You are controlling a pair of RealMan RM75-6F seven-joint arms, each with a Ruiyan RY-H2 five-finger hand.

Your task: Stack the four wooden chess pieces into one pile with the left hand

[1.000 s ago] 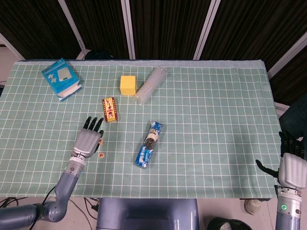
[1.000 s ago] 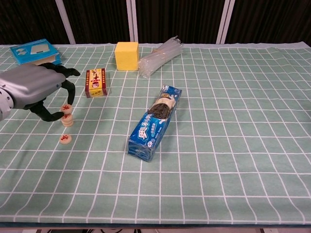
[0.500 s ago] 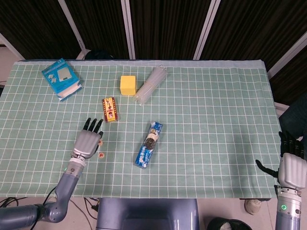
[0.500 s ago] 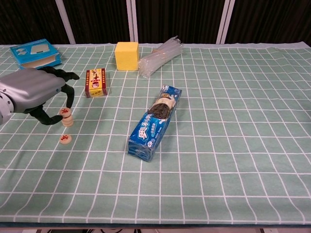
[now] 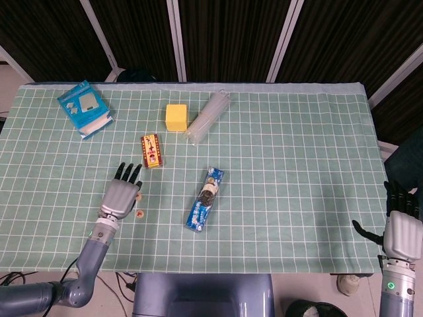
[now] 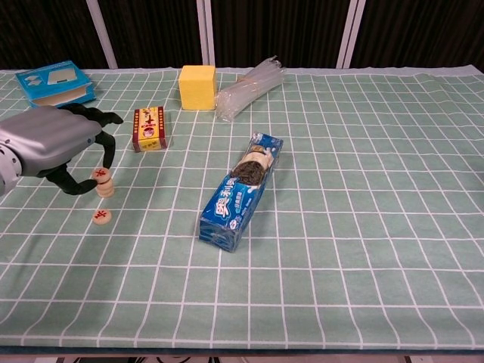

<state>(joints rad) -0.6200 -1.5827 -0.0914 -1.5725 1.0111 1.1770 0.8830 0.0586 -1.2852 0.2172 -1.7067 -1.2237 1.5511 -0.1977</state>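
Observation:
A short pile of round wooden chess pieces (image 6: 104,184) with red marks stands on the green checked cloth at the left; the head view shows the pile (image 5: 139,195) partly hidden by my fingers. My left hand (image 6: 53,144) is curled over it, a fingertip and the thumb pinching the top piece, which sits on the pile. One loose piece (image 6: 101,216) lies flat just in front, also visible as the loose piece (image 5: 139,213) from above. My right hand (image 5: 402,231) hangs off the table's right front corner, fingers apart, holding nothing.
A red and yellow card box (image 6: 150,128) lies just behind the pile. A blue snack packet (image 6: 242,190) lies mid-table, with a yellow cube (image 6: 197,87) and a clear plastic bundle (image 6: 248,92) at the back. A blue box (image 6: 54,82) sits far left.
The left hand has lowered the pinched piece onto the pile and shifted slightly left. In the last half second nothing has moved. The right hand stays still.

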